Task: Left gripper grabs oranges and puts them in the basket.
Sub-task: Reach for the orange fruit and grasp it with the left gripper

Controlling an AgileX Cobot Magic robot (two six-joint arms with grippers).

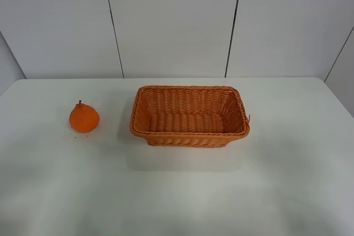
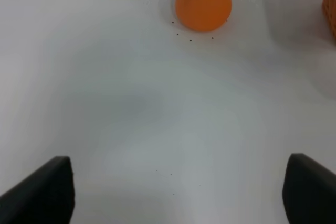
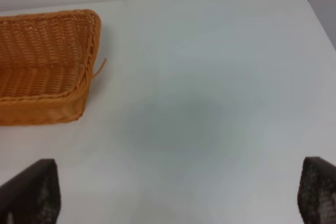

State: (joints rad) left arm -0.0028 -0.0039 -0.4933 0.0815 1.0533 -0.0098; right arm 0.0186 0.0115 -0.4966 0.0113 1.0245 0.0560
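Left end effector [image 2: 173, 184] spread wide; orange [image 2: 203, 3] bright, knobby-topped.

left gripper [image 2: 173, 192]: jaws spread wide, one tip at each outer edge of its wrist view
left fingers [image 2: 42, 192]: black, smooth and blunt-ended; only the tips show
left gripper pose: raised and slanted forward and down, tips hanging free
right gripper [image 3: 173, 192]: jaws just as wide apart
right fingers [image 3: 317, 192]: dark, with a rough, speckled look on the faces; only the tips show
right gripper pose: raised, angled forward and down, tips hanging free
arms: pose cannot be told
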